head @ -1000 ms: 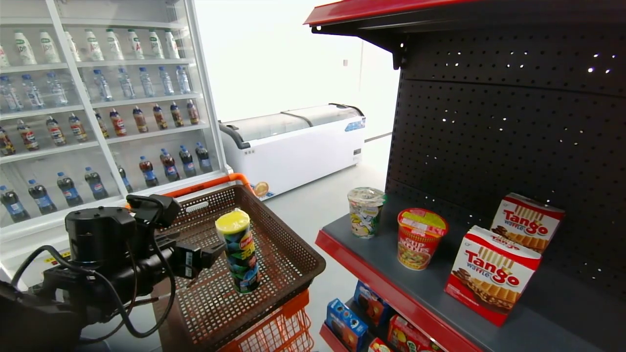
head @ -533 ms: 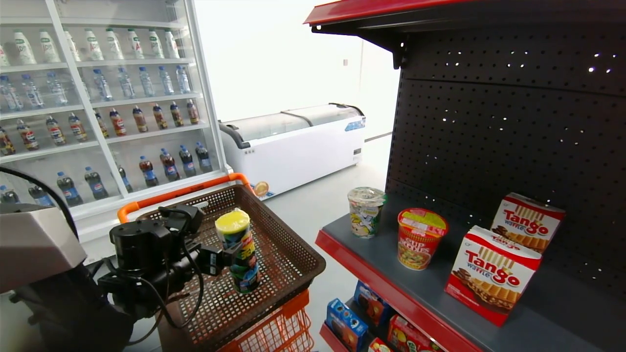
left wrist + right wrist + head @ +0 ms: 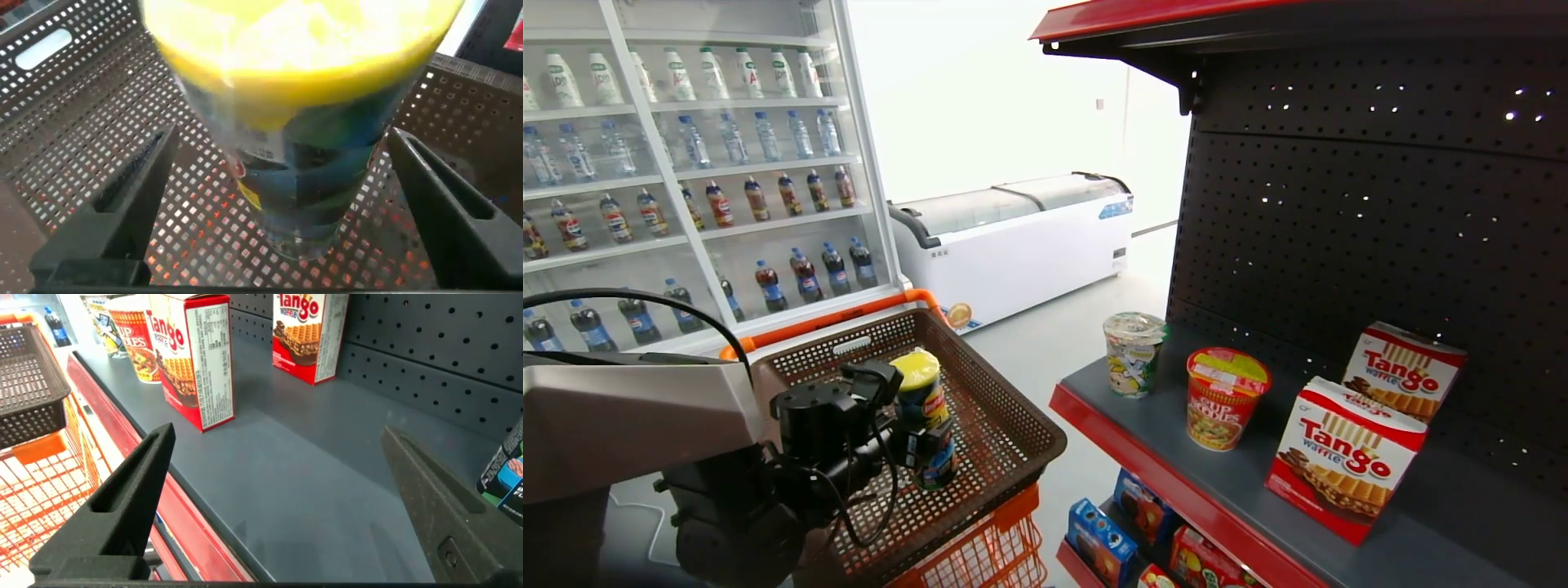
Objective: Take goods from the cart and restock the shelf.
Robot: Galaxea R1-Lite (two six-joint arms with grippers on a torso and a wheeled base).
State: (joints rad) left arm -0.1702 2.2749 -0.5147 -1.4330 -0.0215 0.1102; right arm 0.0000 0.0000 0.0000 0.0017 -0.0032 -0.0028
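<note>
Yellow-lidded canister (image 3: 302, 163) standing upright on the perforated brown basket (image 3: 90, 122) floor, centred between the two dark fingers (image 3: 122, 208) of the left gripper (image 3: 282, 224). A gap separates it from each finger; the jaws are spread.

**Grey shelf and brown cart basket, each with goods on it**

The grey shelf board (image 3: 1227, 480), edged in red along the front, carries four things, all upright. A pale lidded cup (image 3: 1134, 353) stands nearest the open end, with a red noodle cup (image 3: 1223, 398) just beside it. Next comes a wafer box (image 3: 1343, 457) at the front, and a second wafer box (image 3: 1403, 369) stands behind it, near the black pegboard back (image 3: 1339, 245). In the right wrist view a blue-green pack (image 3: 508, 475) shows partly on the same board, well apart from the boxes. A lower shelf underneath holds small packets (image 3: 1101, 535). To the left of the shelf, the cart's brown perforated basket (image 3: 1005, 416) carries one tall can with a yellow lid (image 3: 920, 390), standing upright on the basket floor.
</note>
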